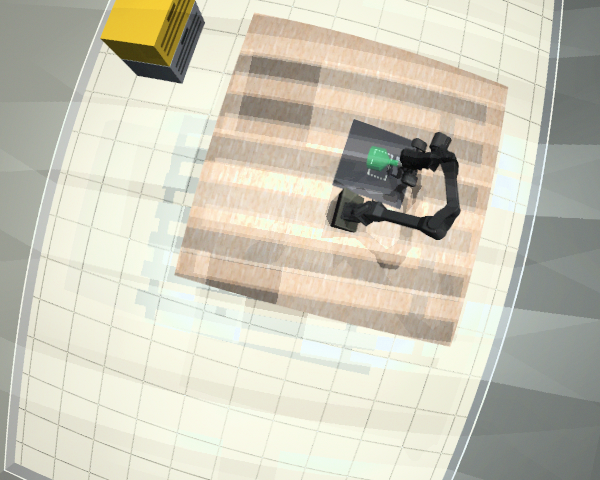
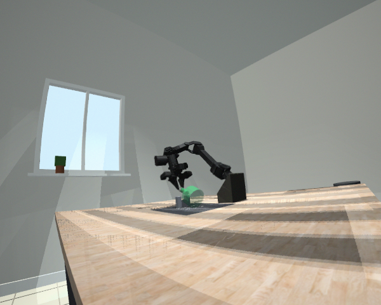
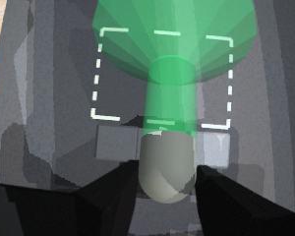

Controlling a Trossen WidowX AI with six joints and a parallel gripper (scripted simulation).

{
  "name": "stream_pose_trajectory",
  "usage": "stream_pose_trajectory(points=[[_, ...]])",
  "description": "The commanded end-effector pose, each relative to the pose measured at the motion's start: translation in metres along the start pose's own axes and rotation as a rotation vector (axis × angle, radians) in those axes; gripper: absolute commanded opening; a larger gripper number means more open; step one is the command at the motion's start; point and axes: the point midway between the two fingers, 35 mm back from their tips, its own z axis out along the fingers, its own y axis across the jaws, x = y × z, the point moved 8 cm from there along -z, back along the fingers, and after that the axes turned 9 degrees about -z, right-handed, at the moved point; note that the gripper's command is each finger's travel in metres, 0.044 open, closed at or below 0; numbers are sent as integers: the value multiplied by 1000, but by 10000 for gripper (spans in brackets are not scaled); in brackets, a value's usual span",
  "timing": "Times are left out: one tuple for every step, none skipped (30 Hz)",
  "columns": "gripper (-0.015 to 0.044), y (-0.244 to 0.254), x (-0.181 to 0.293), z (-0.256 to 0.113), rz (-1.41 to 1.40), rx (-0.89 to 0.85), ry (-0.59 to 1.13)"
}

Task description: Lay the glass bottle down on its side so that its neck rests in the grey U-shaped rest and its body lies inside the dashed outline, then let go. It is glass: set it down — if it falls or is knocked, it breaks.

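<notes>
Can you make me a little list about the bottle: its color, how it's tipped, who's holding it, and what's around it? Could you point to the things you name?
bottle: green, pale cap (image 3: pixel 167 164)
tilt: roughly on its side (image 1: pixel 377 158) (image 2: pixel 193 194) (image 3: pixel 174 29)
held by: gripper (image 1: pixel 396 166) (image 2: pixel 180 188) (image 3: pixel 167 172), at the cap end
under it: dark mat (image 1: pixel 348 155) (image 2: pixel 197 210)
near its neck: grey rest (image 2: pixel 178 202) (image 3: pixel 117 143)

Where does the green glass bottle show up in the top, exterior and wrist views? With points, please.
Top: right of centre, the green bottle (image 1: pixel 378 158) (image 2: pixel 193 194) (image 3: pixel 171 34) over the dark mat (image 1: pixel 348 170) (image 2: pixel 202 210) (image 3: pixel 54 64), beside the gripper.
Exterior: just below centre, under the gripper (image 1: pixel 397 166) (image 2: pixel 180 188) (image 3: pixel 167 172).
Wrist: upper middle, its neck running down between the fingers.
Shared landmark: the dark mat.
</notes>
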Motion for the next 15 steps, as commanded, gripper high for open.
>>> stream_pose_trajectory(points=[[105,1,2,2,-2,-2,0],[105,1,2,2,-2,-1,0],[105,1,3,3,-1,-1,0],[105,1,3,3,-1,-1,1],[105,1,4,3,0,0,1],[105,1,4,4,0,0,1],[105,2,5,4,1,0,1],[105,2,5,4,1,0,1],[105,2,6,5,1,1,1],[105,2,7,5,2,1,1],[105,2,7,5,2,1,1],[105,2,8,6,3,1,2],[105,2,8,6,3,1,2],[105,2,9,6,4,2,2],[105,2,9,7,4,2,2]])
